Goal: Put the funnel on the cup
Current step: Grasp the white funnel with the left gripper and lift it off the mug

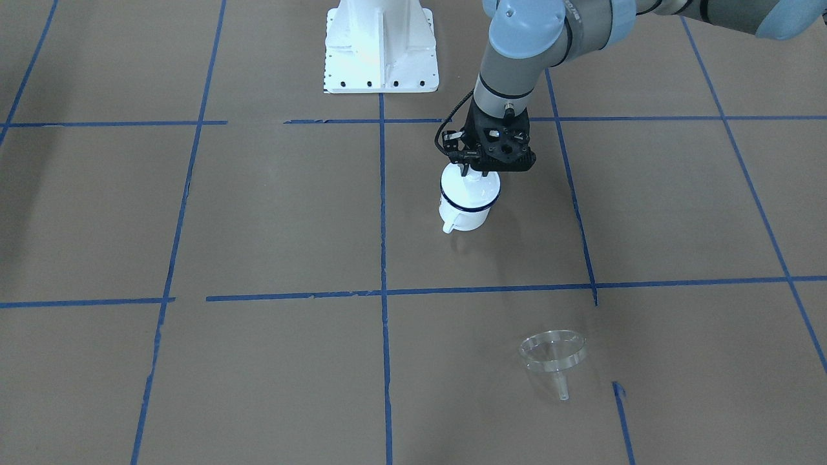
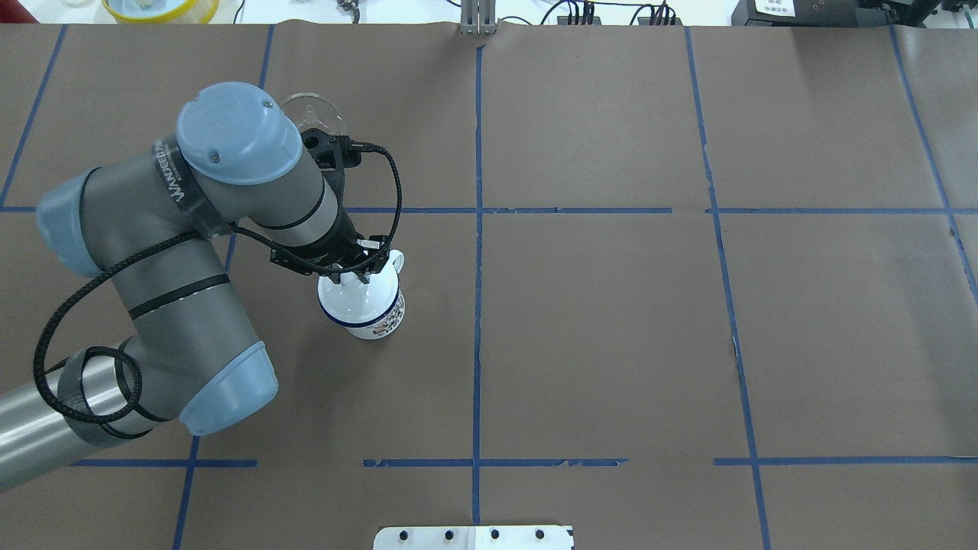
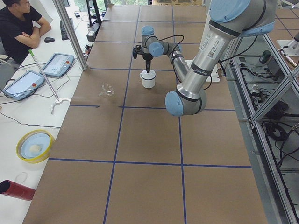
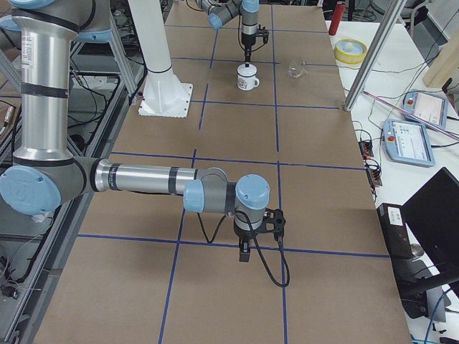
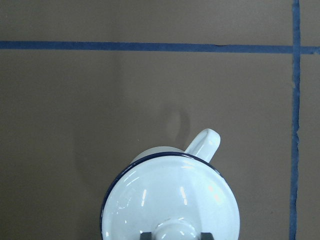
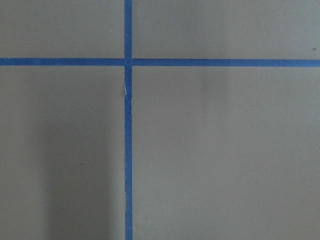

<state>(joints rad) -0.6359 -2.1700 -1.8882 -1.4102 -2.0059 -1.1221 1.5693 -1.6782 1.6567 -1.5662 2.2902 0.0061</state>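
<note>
The white enamel cup (image 1: 464,213) with a dark blue rim stands upright on the brown table, handle (image 5: 204,142) pointing away from the robot. A white knobbed lid (image 5: 170,200) lies on its mouth. My left gripper (image 1: 466,169) hangs straight over the cup, its fingers closed on either side of the lid's knob (image 5: 175,229). The clear funnel (image 1: 552,355) lies tilted on the table beyond the cup, well apart from it, and is partly hidden behind my left arm in the overhead view (image 2: 309,111). My right gripper (image 4: 244,252) hangs over bare table far away; it is empty, but I cannot tell whether it is open or closed.
The white robot base (image 1: 381,45) stands at the near table edge. A yellow bowl (image 3: 35,145) and a red cylinder (image 3: 16,190) sit off the table's far-left side, near an operator (image 3: 18,23) and tablets. Blue tape lines grid the table.
</note>
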